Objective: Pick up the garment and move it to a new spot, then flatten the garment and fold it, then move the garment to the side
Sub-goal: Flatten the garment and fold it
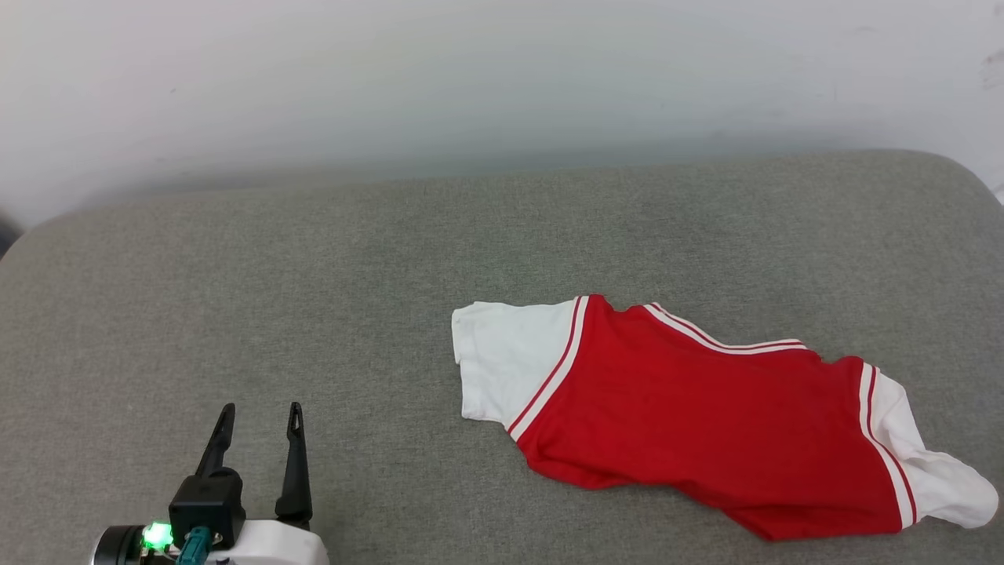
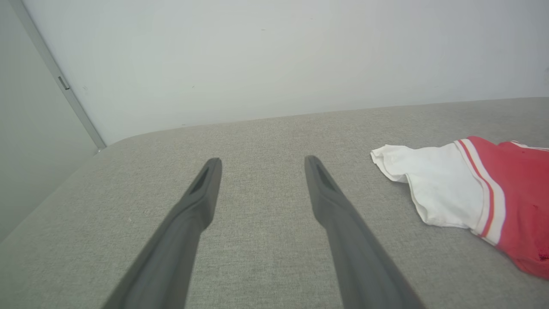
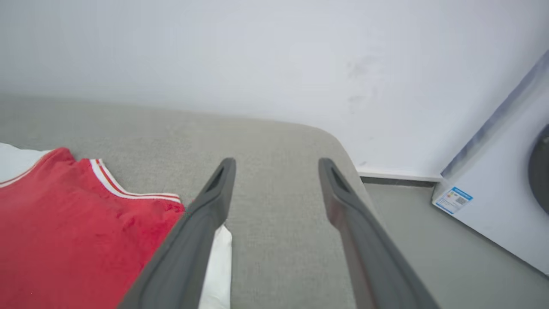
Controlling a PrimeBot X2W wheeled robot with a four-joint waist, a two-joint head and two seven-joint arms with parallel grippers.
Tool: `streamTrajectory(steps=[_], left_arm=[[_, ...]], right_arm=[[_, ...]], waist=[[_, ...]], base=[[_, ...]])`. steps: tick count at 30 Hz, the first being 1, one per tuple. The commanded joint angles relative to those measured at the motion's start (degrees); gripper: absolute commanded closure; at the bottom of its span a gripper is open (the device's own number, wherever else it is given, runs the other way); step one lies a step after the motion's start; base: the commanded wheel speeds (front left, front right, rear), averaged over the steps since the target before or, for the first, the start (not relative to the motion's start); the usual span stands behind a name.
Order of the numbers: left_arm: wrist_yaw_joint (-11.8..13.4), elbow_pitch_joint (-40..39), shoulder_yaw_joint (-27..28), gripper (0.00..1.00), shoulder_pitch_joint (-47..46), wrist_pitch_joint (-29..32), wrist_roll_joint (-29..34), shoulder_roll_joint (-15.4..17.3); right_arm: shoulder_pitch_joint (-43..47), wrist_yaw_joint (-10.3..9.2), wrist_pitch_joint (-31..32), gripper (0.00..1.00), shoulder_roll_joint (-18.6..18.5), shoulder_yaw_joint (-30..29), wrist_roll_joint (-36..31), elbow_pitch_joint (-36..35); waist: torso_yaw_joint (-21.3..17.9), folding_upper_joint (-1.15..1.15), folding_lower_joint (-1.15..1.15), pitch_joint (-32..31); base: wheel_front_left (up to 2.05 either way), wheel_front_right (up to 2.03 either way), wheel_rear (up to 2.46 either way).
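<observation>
Right tool (image 3: 276, 162), wide and empty, hovered by the garment (image 1: 690, 408) stretched across the frame's lower right; left tool (image 1: 261, 408), equally wide, stood farther.

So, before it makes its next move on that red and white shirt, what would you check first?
1. Left end effector open, holding nothing: ok.
2. Right end effector open, nothing between its fingers: ok.
3. Garment resting on the grey cushion, gripped by neither: ok.
4. Garment flat and square: not ok; it lies slanted, lower edge rumpled.
5. Right end effector's finger clear of the white sleeve: ok; it is well above, though they overlap in the right wrist view.
</observation>
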Motion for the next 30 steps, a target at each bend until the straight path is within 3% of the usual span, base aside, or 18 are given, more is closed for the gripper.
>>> streamTrajectory(steps=[1,8,14,22,27,30], left_arm=[[-0.3,0.2,-0.1,0.00,-1.1,-0.2,0.3,0.4],[-3.1,1.0,-1.6,0.00,-7.4,2.6,1.9,3.7],[-8.7,3.9,-2.8,0.00,-19.2,7.1,2.2,7.2],[-17.7,10.6,-8.6,0.00,-39.0,20.0,2.2,8.7],[-19.7,16.1,-14.8,0.00,-49.7,33.8,-2.7,7.8],[-19.8,17.5,-22.0,0.00,-55.2,43.8,-9.0,8.2]], right_arm=[[1.5,-0.04,-1.5,0.00,3.6,-2.6,-3.0,-2.0],[5.0,-0.04,-7.7,0.00,21.3,-10.0,-17.1,-12.6],[7.1,-0.04,-11.2,0.00,30.6,-10.6,-22.0,-16.9],[7.6,-0.04,-12.8,0.00,35.1,-7.4,-23.8,-17.5],[6.1,-0.04,-13.6,0.00,36.0,-5.6,-24.0,-16.4],[4.8,-0.04,-14.0,0.00,36.1,-4.5,-24.4,-15.9]], waist=[[-0.3,0.00,0.00,-0.2],[-0.7,0.00,0.00,-0.4],[-1.4,0.00,0.00,0.9],[-3.4,0.00,0.00,4.5],[-4.9,0.00,0.00,7.5],[-5.9,0.00,0.00,9.5]], base=[[0.00,0.00,0.00],[0.00,0.00,0.00],[0.00,0.00,0.00],[0.00,0.00,0.00],[0.00,0.00,0.00],[0.00,0.00,0.00]])
